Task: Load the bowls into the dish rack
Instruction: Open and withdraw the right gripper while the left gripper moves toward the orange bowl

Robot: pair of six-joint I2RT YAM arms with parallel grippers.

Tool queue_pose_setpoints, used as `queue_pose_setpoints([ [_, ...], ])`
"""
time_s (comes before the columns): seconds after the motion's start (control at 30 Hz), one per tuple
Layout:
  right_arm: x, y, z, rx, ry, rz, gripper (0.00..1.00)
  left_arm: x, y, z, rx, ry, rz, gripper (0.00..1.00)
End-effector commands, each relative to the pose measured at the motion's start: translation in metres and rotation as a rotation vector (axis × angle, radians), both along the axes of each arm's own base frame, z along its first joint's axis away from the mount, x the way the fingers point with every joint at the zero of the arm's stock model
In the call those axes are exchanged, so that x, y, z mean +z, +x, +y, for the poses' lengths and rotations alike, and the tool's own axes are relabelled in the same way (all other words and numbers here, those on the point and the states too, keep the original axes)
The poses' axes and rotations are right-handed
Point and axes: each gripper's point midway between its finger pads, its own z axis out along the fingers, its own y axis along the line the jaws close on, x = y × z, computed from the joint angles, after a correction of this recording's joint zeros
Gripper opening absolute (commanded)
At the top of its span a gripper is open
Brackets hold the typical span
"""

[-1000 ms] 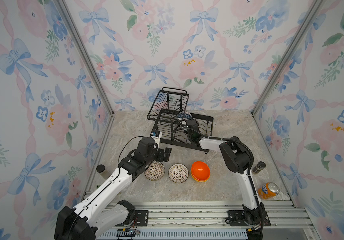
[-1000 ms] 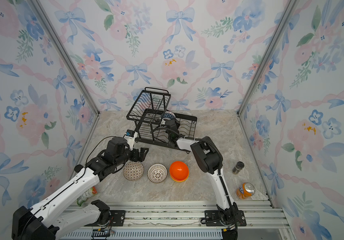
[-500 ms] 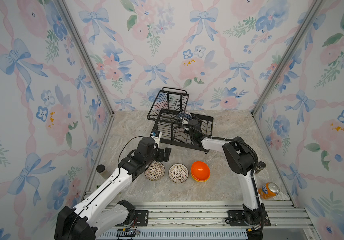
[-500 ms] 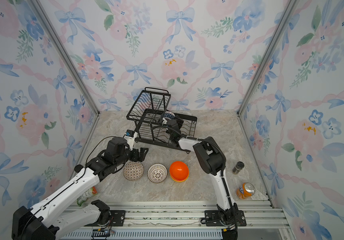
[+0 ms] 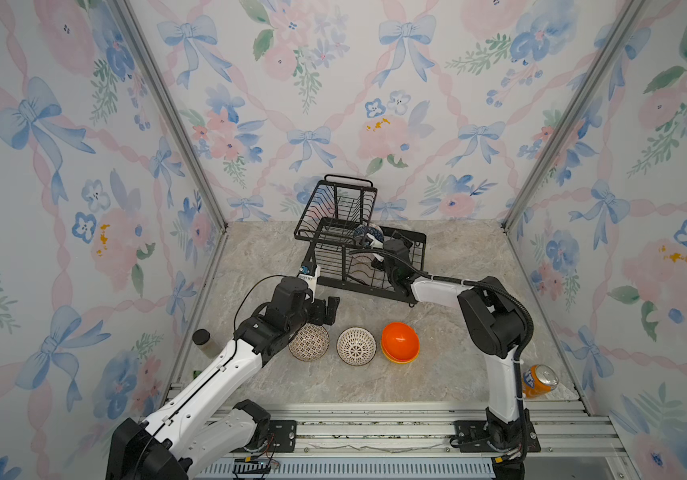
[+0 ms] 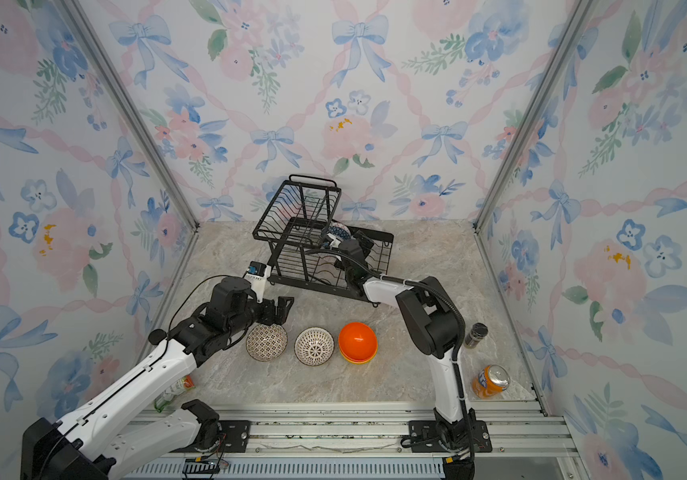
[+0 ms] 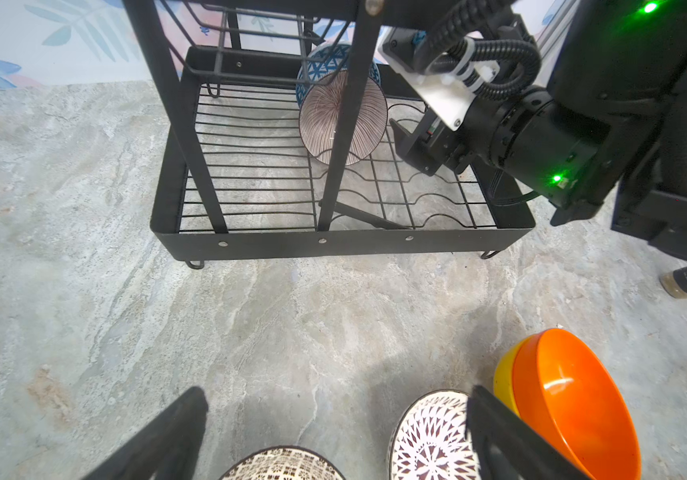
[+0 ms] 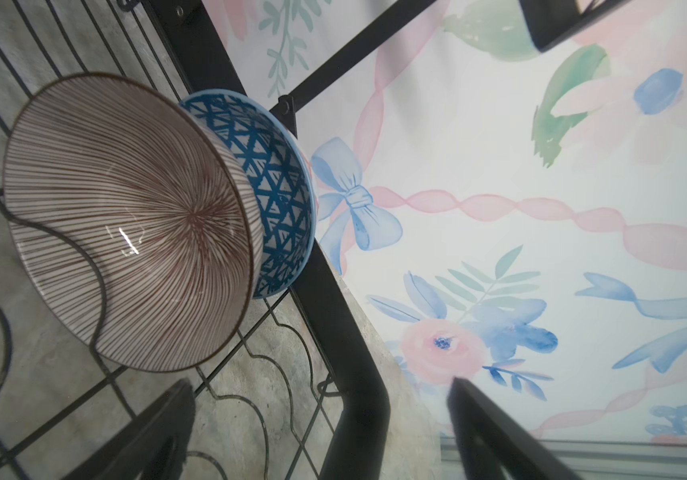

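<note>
The black wire dish rack (image 5: 414,253) (image 6: 383,249) stands at the back. In its lower tier the pink striped bowl (image 8: 125,220) (image 7: 341,116) stands on edge against the blue triangle bowl (image 8: 279,187) (image 5: 364,233). My right gripper (image 8: 321,384) (image 5: 377,249) is open beside them and holds nothing. On the table in front lie two lattice bowls (image 5: 309,343) (image 5: 356,346) and the orange bowl (image 5: 400,341), nested in the yellow bowl (image 7: 503,378). My left gripper (image 7: 335,399) (image 5: 329,309) hangs open just behind the left lattice bowl (image 7: 283,463).
An orange soda can (image 5: 539,380) lies at the front right corner, with a dark jar (image 6: 476,334) behind it near the right arm. A capped jar (image 5: 204,341) and a green bottle (image 6: 173,390) sit along the left wall.
My right gripper has opened and let go of the pink striped bowl, which now rests in the rack. The right elbow has shifted slightly right. The left arm has not moved.
</note>
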Motion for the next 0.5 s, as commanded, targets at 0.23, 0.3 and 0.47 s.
queue_pose_setpoints([
  [0.23, 0.036, -0.032, -0.010, 0.008, 0.118, -0.037, 0.97, -0.005, -0.004, 0.008, 0.031, 0.003, 0.000, 0.98],
  [0.3, 0.039, -0.040, -0.014, 0.005, 0.133, -0.035, 0.97, -0.002, -0.005, 0.008, 0.033, -0.008, -0.004, 0.98],
  [0.47, 0.043, -0.062, -0.025, -0.005, 0.183, 0.002, 0.97, -0.015, -0.012, 0.008, 0.032, -0.009, 0.023, 0.98],
])
